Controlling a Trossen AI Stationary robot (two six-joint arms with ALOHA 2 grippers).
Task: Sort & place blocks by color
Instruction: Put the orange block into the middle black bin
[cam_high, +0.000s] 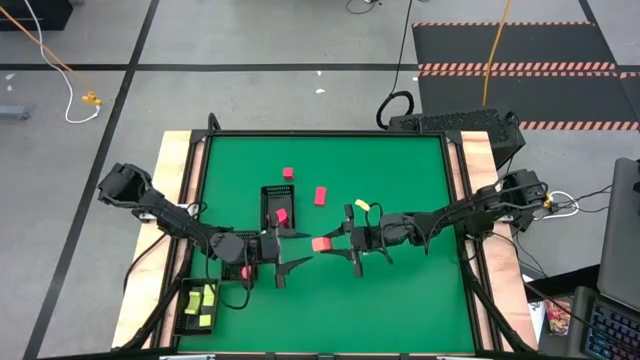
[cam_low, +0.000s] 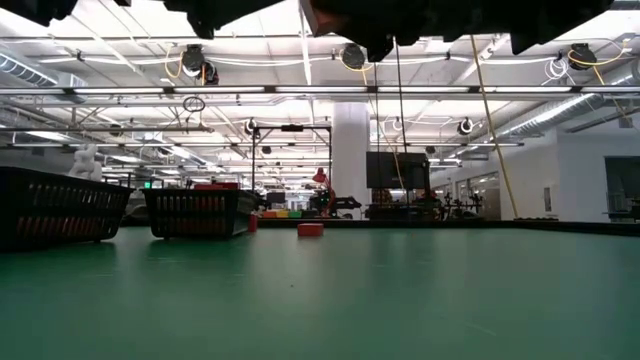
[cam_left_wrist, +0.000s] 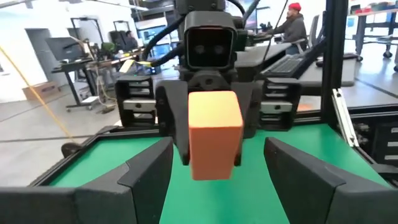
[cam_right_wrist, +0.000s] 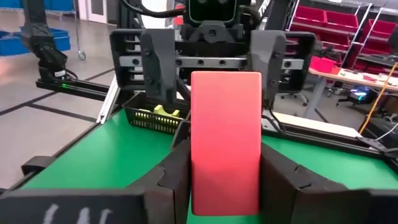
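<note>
While the right claw (cam_high: 334, 243) clamps a salmon-pink rectangular block (cam_high: 321, 244) in mid-air above the green tabletop (cam_high: 420, 290), the left claw (cam_high: 293, 246) gapes empty opposite, so a handover seems underway, needing the left to close first.

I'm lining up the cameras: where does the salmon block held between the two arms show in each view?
High: salmon block at table centre, in the right pincer.
Low: cannot tell; maybe a reddish sliver at the top edge.
Left wrist: the block at picture centre, facing the camera.
Right wrist: the block at centre, between own fingers.
Shared landmark: green tabletop.
</note>
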